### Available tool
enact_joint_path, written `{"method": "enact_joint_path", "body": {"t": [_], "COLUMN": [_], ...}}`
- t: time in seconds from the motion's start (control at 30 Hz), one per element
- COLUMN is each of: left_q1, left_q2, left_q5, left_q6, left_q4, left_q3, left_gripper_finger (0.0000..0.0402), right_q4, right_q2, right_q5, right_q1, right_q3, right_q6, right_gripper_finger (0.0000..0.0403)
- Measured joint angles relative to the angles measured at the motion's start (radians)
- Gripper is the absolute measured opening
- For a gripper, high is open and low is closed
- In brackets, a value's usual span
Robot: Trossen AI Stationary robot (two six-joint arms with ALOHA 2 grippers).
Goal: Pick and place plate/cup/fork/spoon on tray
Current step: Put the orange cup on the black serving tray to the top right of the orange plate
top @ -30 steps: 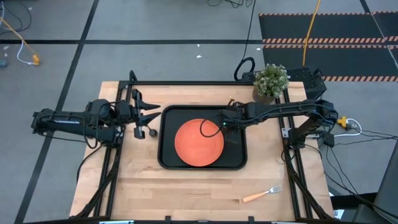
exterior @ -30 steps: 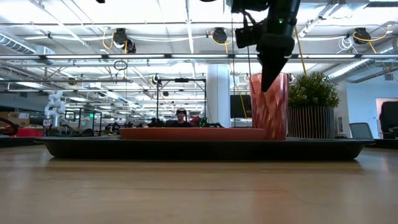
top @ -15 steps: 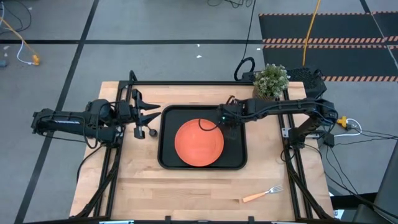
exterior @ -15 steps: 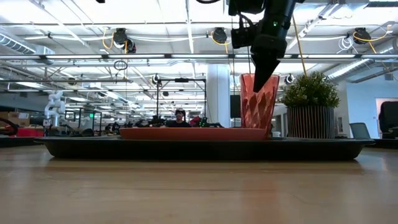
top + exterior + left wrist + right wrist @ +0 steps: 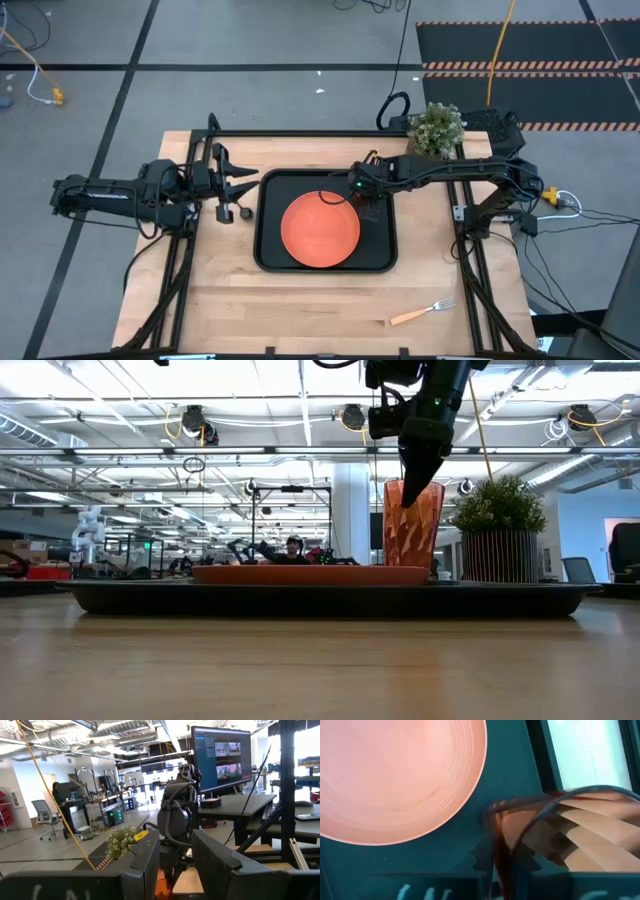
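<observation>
Translucent ribbed plastic cup (image 5: 413,525); matt black tray (image 5: 268,205); pale wood table (image 5: 300,305).

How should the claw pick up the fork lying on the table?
Probably by the tan handle, coming straight down from above. The fork lies flat on the bare wood near the table's front right, away from the tray, so nothing blocks a top approach. The handle is its thicker end; close across its narrow width.
</observation>
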Motion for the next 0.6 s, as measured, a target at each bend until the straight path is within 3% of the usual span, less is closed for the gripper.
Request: {"method": "enact_joint_path", "body": {"t": [0.33, 0.6], "left_q1": [0.000, 0.000], "left_q2": [0.000, 0.000], "left_q5": [0.000, 0.000], "left_q6": [0.000, -0.002], "left_q4": [0.000, 0.000], "left_q3": [0.000, 0.000], "left_gripper_finger": [0.0120, 0.0120], "right_q4": [0.000, 0.002], "right_q2": [0.000, 0.000], "right_q5": [0.091, 0.138], "right_q1": [0.000, 0.000], "right_q3": [0.000, 0.000], "right_q6": [-0.017, -0.020], "right_gripper_finger": [0.0105, 0.0127]}}
